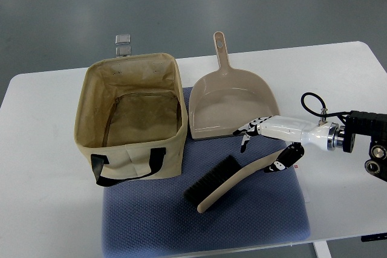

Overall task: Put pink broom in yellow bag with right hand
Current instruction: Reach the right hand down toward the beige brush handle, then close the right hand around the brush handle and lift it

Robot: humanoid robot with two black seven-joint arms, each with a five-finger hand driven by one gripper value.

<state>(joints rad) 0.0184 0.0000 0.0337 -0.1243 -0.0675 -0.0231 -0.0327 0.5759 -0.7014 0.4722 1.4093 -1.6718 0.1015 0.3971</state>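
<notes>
The pink broom [233, 180] lies slanted on the blue mat [151, 216], black bristles toward the left and handle running up to the right. My right hand [261, 148] reaches in from the right edge and hovers over the upper end of the handle. Its fingers [249, 130] are stretched out to the left, and the thumb [283, 159] hangs down by the handle tip. The hand is open and holds nothing. The yellow bag [84, 143] stands open-topped to the left of the broom, with a black strap on its near side.
A pink dustpan [233, 98] lies just beyond the hand, its handle pointing away. The white table [48, 209] carries everything. Two small metal clips [123, 44] lie behind the bag, off the table. The right forearm's black cable [309, 102] loops above the wrist.
</notes>
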